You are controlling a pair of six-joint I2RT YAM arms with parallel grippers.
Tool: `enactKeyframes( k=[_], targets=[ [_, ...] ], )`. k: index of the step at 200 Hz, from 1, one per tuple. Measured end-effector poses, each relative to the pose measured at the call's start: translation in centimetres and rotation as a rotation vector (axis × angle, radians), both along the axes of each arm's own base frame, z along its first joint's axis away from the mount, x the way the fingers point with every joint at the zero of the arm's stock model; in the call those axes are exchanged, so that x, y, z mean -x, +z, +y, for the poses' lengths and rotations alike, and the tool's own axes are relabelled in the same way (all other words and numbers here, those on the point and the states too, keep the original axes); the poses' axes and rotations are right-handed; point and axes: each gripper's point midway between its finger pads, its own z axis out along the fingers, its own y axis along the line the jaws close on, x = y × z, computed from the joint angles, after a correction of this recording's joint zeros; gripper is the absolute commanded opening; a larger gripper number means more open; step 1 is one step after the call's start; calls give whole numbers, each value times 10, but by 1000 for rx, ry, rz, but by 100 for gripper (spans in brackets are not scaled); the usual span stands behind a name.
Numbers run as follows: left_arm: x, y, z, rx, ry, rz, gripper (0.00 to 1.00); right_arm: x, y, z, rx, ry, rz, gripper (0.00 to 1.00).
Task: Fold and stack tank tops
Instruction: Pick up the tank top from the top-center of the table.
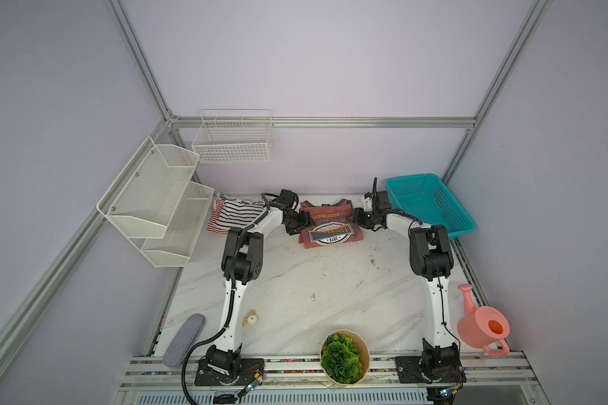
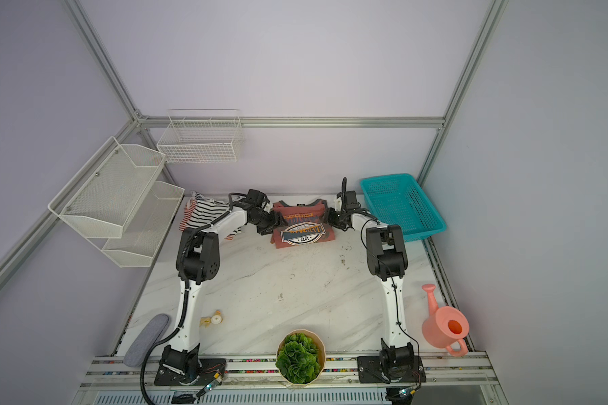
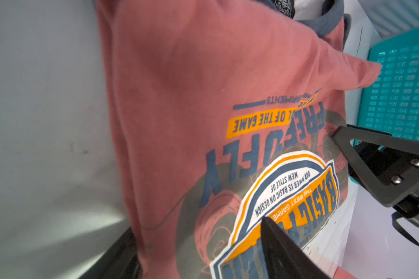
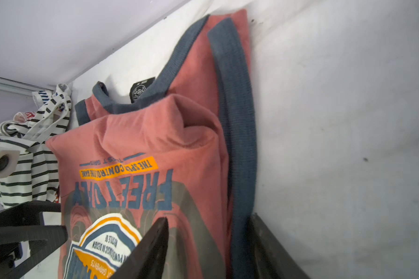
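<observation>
Where folded, the soft dusty-red top [image 1: 330, 229] bulges.

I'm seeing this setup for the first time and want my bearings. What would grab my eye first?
The dusty-red tank top with its oval badge, folded at the far middle of the table, with the left gripper and right gripper at its two sides, jaws apart around the cloth edges. Next, the bright teal basket, empty, in the far right corner, and the heap of striped tops at the far left.
</observation>
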Motion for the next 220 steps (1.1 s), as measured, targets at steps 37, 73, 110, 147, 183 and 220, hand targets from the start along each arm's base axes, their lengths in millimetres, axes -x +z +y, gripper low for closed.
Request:
enactKeyframes(
  k=[37,73,110,147,183,220],
  targets=[
    [-9,-3,-7,4,35,13,65,3,0,11,-32,18,-11,56],
    [-13,-7,-5,-25,72,28,56,5,1,18,-55,32,-19,56],
    [-16,-9,-4,-52,101,32,48,6,1,22,-77,38,-23,57],
    [-17,-17,-6,-72,108,38,8,9,2,29,-96,50,-23,58],
    [-18,-20,-8,-75,117,43,0,10,2,33,-109,61,-30,64],
    [-18,-16,0,-134,119,20,0,25,9,24,-52,21,-27,76]
  ],
)
